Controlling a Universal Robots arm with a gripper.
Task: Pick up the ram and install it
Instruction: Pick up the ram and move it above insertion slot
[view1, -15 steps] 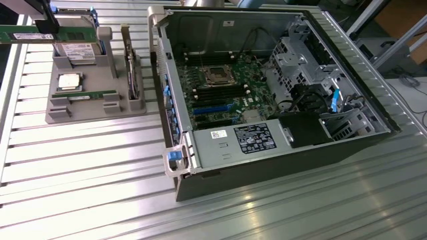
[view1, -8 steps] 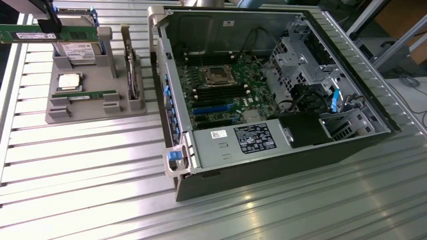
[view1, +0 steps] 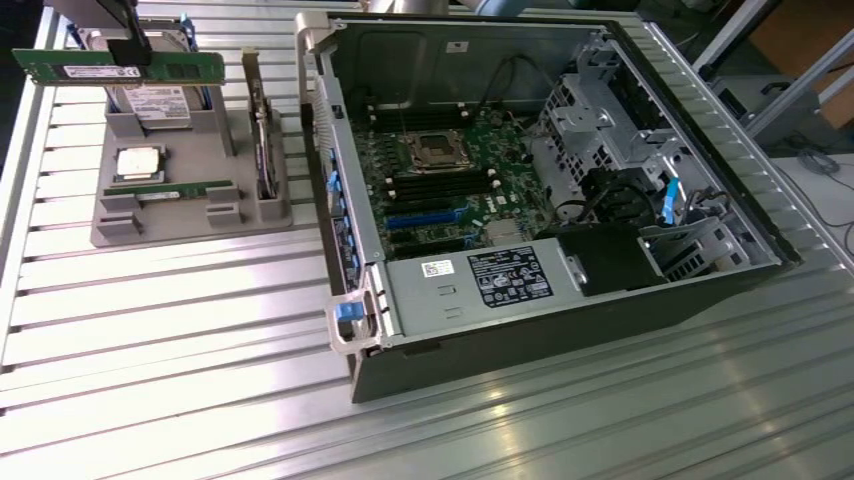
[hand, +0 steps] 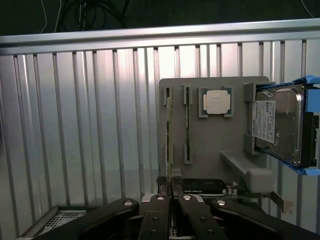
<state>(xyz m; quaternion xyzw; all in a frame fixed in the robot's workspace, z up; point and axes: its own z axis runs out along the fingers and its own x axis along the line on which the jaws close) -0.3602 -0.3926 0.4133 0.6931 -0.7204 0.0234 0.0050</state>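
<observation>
The ram is a long green stick with a white label. It hangs level in the air above the grey holder tray at the exterior view's upper left. My gripper is shut on its middle from above. In the wrist view my gripper pinches the stick edge-on between two dark fingers. A second green stick still lies in a slot of the tray. The open computer case lies to the exterior view's right, with black memory slots on its motherboard.
The tray also holds a square silver processor, a hard drive in a blue bracket, and a larger card standing on edge. Ribbed aluminium table surrounds everything. The case wall rises between tray and motherboard.
</observation>
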